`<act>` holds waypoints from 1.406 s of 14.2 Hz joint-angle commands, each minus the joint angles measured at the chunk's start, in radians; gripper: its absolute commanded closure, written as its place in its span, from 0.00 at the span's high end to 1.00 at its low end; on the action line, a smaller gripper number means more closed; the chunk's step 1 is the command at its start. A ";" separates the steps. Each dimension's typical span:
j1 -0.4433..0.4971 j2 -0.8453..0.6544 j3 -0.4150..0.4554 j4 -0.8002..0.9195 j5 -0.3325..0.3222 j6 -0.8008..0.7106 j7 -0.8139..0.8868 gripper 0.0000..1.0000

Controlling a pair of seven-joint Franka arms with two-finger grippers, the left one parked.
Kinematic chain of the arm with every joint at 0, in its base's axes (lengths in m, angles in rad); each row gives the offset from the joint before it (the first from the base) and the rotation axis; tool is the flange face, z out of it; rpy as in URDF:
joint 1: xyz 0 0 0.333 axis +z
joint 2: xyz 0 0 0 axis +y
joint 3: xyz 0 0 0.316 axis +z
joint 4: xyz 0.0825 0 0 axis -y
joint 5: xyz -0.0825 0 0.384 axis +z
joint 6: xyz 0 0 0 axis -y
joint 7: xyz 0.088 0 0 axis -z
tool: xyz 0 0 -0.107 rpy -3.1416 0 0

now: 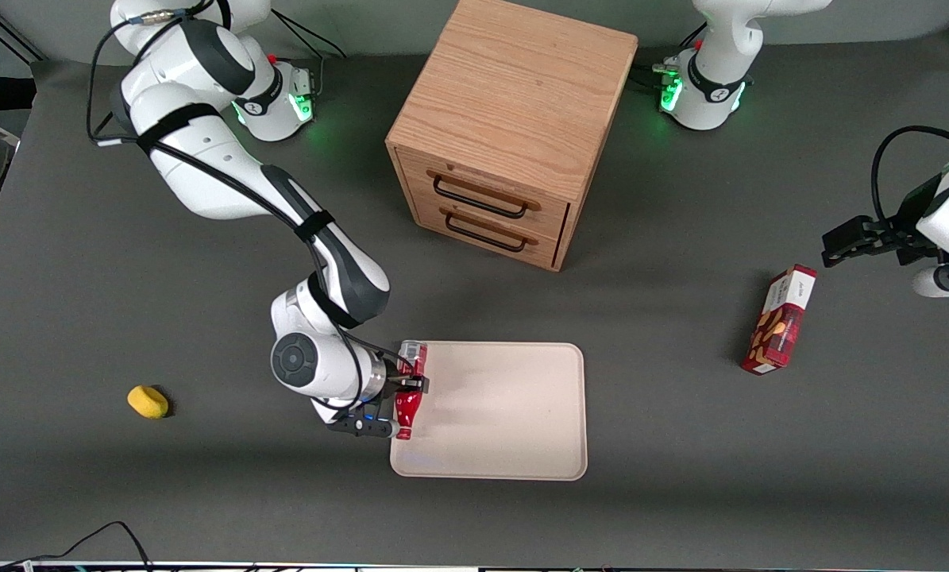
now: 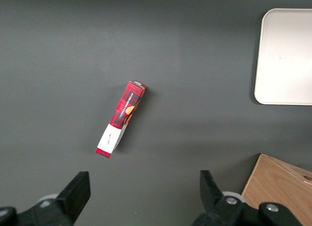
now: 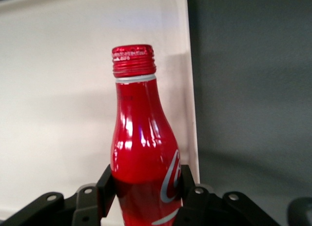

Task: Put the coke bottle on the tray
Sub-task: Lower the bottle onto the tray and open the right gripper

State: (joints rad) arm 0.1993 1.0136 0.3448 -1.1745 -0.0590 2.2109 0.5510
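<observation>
Coke bottle [image 1: 410,389] is small, slim and shiny red, with white curly letters on its side, a silvery patch near its base and a thin neck with a ribbed red cap. It lies on its side in the gripper [image 1: 407,384], which pinches it around the middle with one black finger on each side. In the right wrist view the coke bottle [image 3: 144,153] fills the middle, and the gripper [image 3: 146,189] squeezes the fat lower part of it. The bottle is over the tray [image 1: 514,421], right at the tray's edge toward the working arm's end of the tabletop [image 1: 125,278]. I cannot tell if it touches the tray or hangs just above it.

The tray is big, flat and beige, with round corners and a low rim. From the tray, a wooden drawer box [image 1: 506,135] with two dark handles stands at 12 o'clock. A red snack box [image 1: 780,320] lies at 2 o'clock, well apart. A little yellow thing [image 1: 148,401] sits at 9 o'clock, well apart too.
</observation>
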 commanded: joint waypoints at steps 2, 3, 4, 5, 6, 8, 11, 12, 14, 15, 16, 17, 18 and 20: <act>0.012 0.031 0.008 0.047 -0.028 0.027 0.033 0.00; 0.011 0.031 0.008 0.046 -0.028 0.027 0.033 0.39; 0.011 0.030 0.008 0.046 -0.036 0.027 0.030 0.95; 0.011 0.030 0.008 0.046 -0.047 0.027 0.032 1.00; 0.011 0.030 0.008 0.046 -0.051 0.027 0.032 1.00; 0.012 0.028 0.008 0.044 -0.054 0.027 0.035 1.00; 0.011 0.026 0.007 0.044 -0.054 0.027 0.035 1.00; 0.012 0.026 0.007 0.044 -0.056 0.027 0.035 1.00; 0.012 0.025 0.007 0.036 -0.058 0.027 0.035 1.00; 0.011 0.026 0.007 0.029 -0.070 0.029 0.035 1.00; 0.011 0.028 0.007 0.026 -0.090 0.030 0.037 1.00; 0.011 0.029 0.007 0.024 -0.102 0.030 0.040 1.00; 0.011 0.030 0.007 0.023 -0.104 0.030 0.041 1.00; 0.011 0.028 0.007 0.019 -0.104 0.030 0.041 1.00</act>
State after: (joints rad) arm 0.2046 1.0320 0.3499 -1.1565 -0.1257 2.2373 0.5550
